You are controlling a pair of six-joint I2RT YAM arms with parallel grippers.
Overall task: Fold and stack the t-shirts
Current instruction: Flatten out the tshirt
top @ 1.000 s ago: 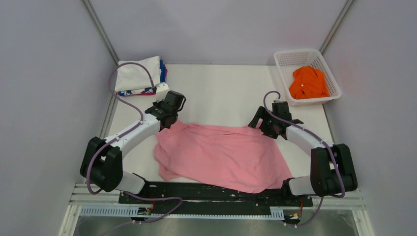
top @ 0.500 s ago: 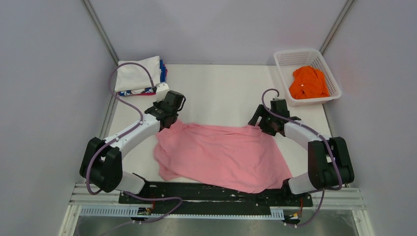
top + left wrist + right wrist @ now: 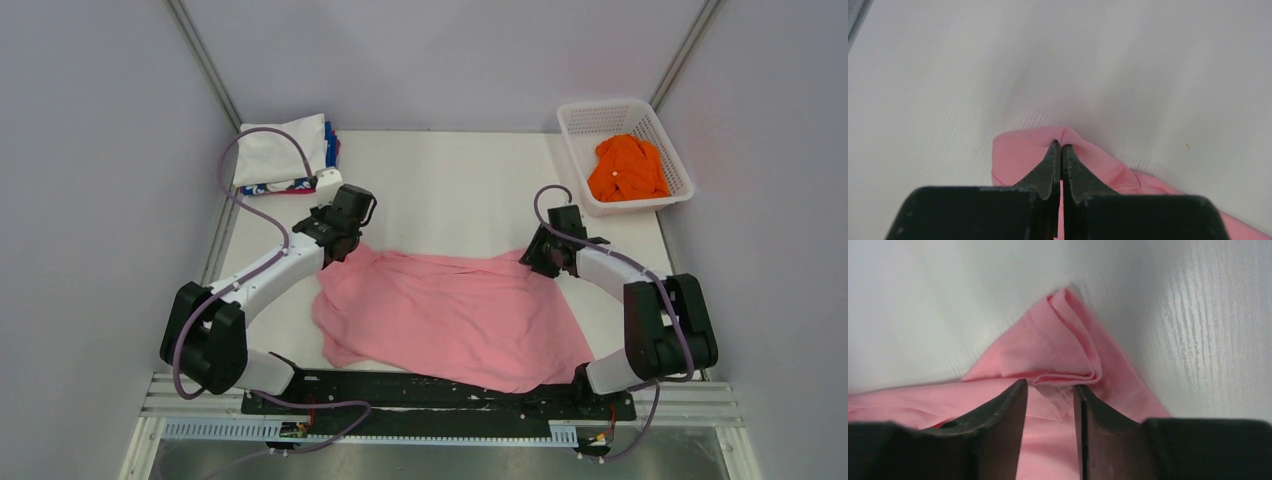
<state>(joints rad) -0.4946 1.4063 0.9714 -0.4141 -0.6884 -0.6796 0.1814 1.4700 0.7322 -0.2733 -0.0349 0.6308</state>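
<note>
Grips pink shirt (image 3: 450,310) corner in shut left claw (image 3: 1061,146); straddles folded corner with half-open right claw (image 3: 1049,386). Needs every layer pinched before lifting evenly.

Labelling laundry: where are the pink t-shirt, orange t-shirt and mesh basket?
Light pink cloth t-shirt (image 3: 450,315): top view, middle.
Orange cloth t-shirt (image 3: 627,168): top view, centre.
White plastic mesh basket (image 3: 606,104): top view, far rim.

From above, the folded blue-and-red cloth t-shirt (image 3: 285,187) only peeks out from under the folded white cloth t-shirt (image 3: 280,152). Fingertips of the left gripper (image 3: 1062,150) and right gripper (image 3: 1050,395) are hidden under their own wrists there. Both wrist cams crop the light pink cloth t-shirt (image 3: 1063,350) at the bottom edge.
</note>
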